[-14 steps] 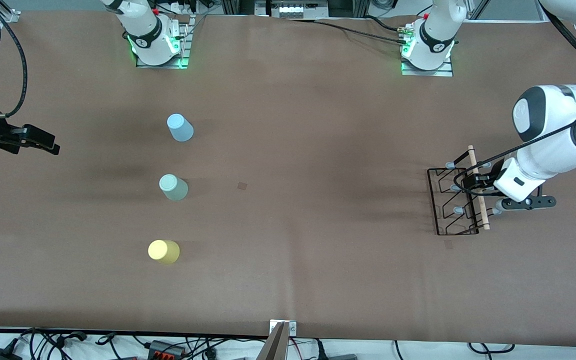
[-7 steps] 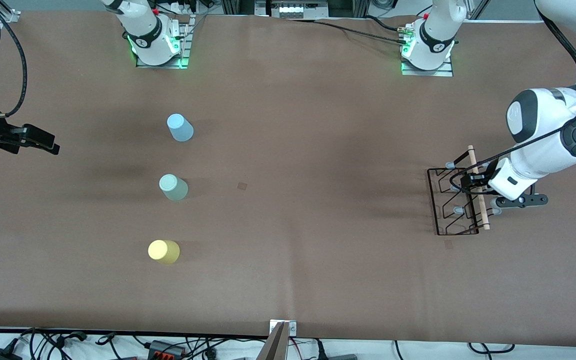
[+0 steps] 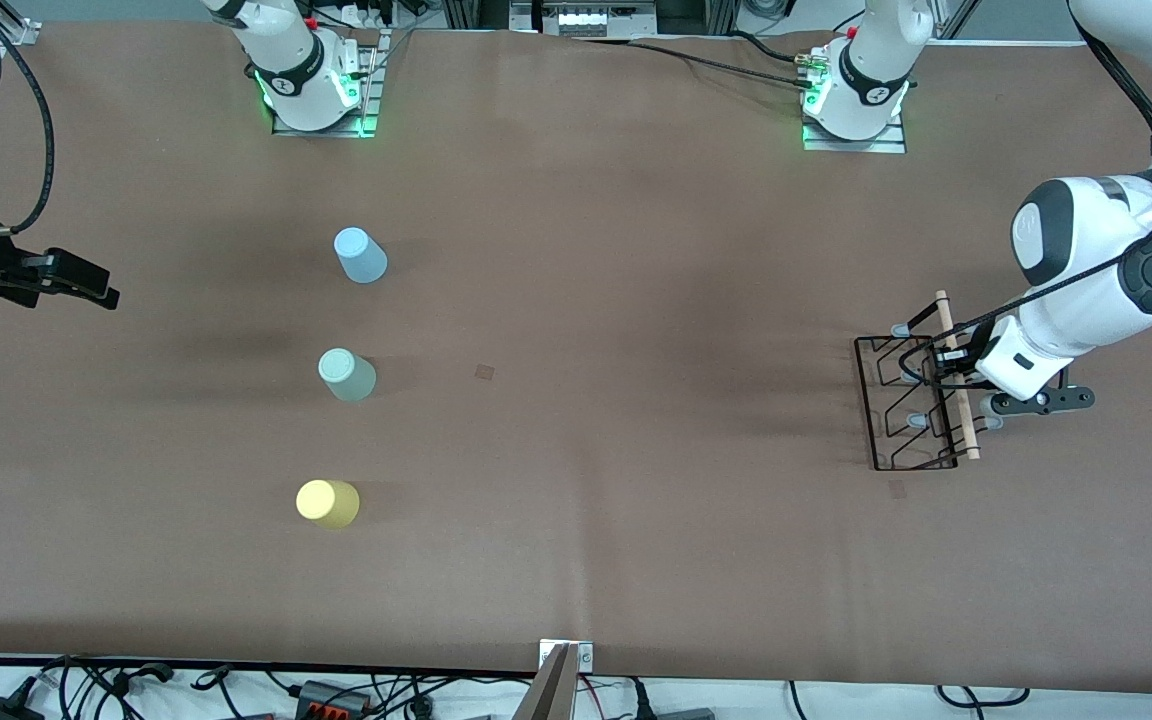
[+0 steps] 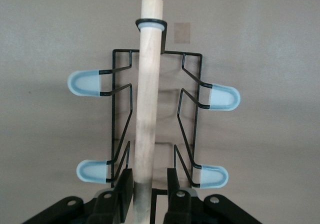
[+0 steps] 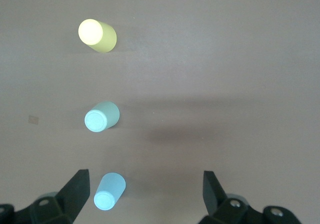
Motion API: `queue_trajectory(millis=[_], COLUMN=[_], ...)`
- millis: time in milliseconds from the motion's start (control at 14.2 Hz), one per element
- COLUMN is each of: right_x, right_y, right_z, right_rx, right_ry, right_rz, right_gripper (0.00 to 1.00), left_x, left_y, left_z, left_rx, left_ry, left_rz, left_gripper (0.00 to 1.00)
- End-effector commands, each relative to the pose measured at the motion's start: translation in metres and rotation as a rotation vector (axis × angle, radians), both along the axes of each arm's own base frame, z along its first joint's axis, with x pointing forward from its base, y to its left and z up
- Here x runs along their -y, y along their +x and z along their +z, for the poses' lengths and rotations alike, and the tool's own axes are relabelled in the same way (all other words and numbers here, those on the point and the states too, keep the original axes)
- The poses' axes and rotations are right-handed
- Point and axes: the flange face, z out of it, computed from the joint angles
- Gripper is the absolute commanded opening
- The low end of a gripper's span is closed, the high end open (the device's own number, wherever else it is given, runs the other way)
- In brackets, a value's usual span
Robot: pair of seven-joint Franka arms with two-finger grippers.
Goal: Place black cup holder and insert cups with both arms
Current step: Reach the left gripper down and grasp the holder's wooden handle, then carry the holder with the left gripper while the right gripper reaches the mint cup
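Lifting now risks the rack [image 3: 914, 403] swinging, since the left gripper [image 4: 150, 184] is still closing around its rod [image 4: 147, 99] off-centre toward twelve o'clock; the right gripper [image 5: 145, 189] waits, fingers spread.

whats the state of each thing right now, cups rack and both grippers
rack: standing on the table at the left arm's end, no cups on it
left gripper: fingers either side of the rack's wooden handle
right gripper: open, holding nothing, waiting
blue cup: upside down on the table
green cup: upside down on the table
yellow cup: upside down on the table
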Motion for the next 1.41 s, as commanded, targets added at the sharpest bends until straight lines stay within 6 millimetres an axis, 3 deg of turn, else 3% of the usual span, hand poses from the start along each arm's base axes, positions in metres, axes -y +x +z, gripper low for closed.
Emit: queue_trajectory(millis=[0,141,282,423,635,846,987,1199,1340], right_x=[0.000,-0.001,-0.001,-0.001,-0.001,-0.010,-0.021,-0.043,-0.081], right_y=[-0.004,-0.004,-0.005,-0.005,-0.005,0.001,0.005,0.026,0.035], right_z=[0.006,0.006,0.005,0.005,0.002,-0.016,-0.037,-0.093,-0.130], right_rx=[0.004,0.003,0.001,0.000,-0.008,-0.005,-0.029,-0.064,-0.095], right_ry=[-0.007,-0.007,-0.007,-0.007,-0.005,0.001,0.001,0.009,0.001], right_rz=[0.013,0.014,0.014,0.014,0.007,0.015,0.031,0.037,0.016], right_gripper=[1.00,1.00,1.00,1.00,1.00,1.00,1.00,1.00,1.00], left_x=[0.000,0.006,0.026,0.057,0.141,0.251,0.317,0.404,0.451], left_y=[-0.004,-0.005,0.000,0.009,0.017,-0.002,-0.013,-0.031,-0.032], left_z=[0.004,0.009,0.034,0.073,0.134,0.167,0.165,0.147,0.135], left_rx=[0.004,-0.032,-0.072,-0.108,-0.076,-0.039,-0.048,-0.074,-0.054], left_ry=[-0.016,-0.019,-0.033,-0.087,-0.122,-0.153,-0.164,-0.175,-0.211], left_rz=[0.024,0.030,0.004,0.031,-0.020,-0.051,-0.035,-0.027,-0.027], left_gripper=[0.09,0.01,0.01,0.01,0.01,0.01,0.01,0.00,0.00])
